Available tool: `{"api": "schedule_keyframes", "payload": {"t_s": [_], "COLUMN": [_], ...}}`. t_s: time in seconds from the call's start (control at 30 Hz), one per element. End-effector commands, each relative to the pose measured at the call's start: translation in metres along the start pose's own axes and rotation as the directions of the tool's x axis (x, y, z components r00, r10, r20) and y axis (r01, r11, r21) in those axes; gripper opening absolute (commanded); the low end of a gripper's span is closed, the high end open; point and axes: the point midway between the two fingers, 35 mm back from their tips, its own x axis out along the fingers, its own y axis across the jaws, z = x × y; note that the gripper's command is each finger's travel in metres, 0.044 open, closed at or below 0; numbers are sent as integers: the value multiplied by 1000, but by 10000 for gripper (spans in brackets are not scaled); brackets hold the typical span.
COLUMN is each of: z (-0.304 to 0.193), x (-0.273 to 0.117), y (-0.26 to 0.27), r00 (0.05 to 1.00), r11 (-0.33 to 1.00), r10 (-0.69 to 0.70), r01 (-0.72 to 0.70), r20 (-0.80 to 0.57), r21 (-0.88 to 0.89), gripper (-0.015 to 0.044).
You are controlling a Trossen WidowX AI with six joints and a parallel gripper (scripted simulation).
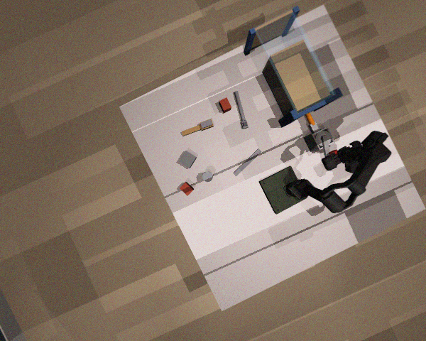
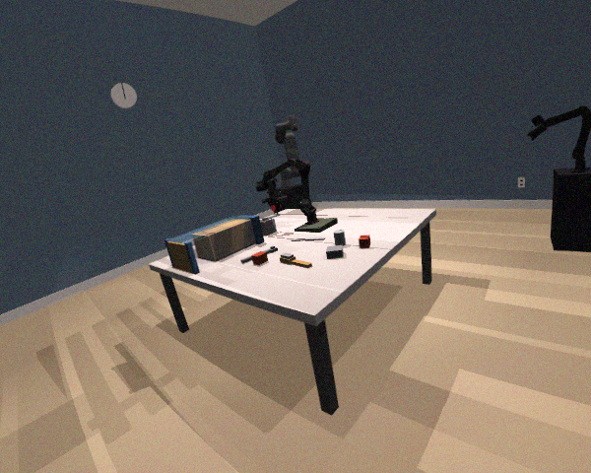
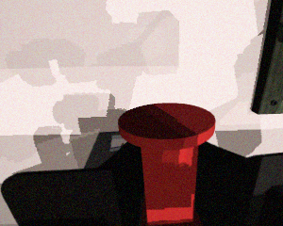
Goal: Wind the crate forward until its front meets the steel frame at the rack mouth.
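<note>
Holding the red flanged knob [image 1: 333,152] [image 2: 274,208] [image 3: 170,174], your black gripper [image 1: 334,155] [image 2: 274,205] [image 3: 158,136] should circle smoothly and level around the grey metal winch [image 1: 320,136] [image 2: 268,226]; the tan box-shaped crate [image 1: 297,82] [image 2: 229,238] lies inside the blue-framed clear cubby [image 1: 317,102] [image 2: 257,230], so watch it stays flat.

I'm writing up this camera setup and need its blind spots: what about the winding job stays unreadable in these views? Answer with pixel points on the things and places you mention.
- Square key's seating in the small grey metal winch [image 1: 320,140]: top view, too small; the wrist view doesn't show the key.
- Lower end of the red flanged knob [image 1: 333,152] [image 2: 273,208] [image 3: 169,181] in the black pincer [image 1: 332,157] [image 3: 158,136]: wrist view, cut off by the bottom edge.
- Underside of the tan box-shaped crate [image 1: 297,81] [image 2: 226,237]: top view, hidden by its own top.
</note>
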Motion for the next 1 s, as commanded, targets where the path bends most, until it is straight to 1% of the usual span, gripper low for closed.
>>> {"api": "schedule_keyframes", "payload": {"t_s": [0.0,0.8,0.97], "z": [3,2,-3], "x": [-1,-3,-3], "y": [15,45,63], "r00": [999,999,999], "r11": [1000,999,999], "r10": [29,32,33], "r01": [-29,-32,-33], "r20": [13,13,13], "r21": [1,1,1], "gripper": [0,0,0]}}
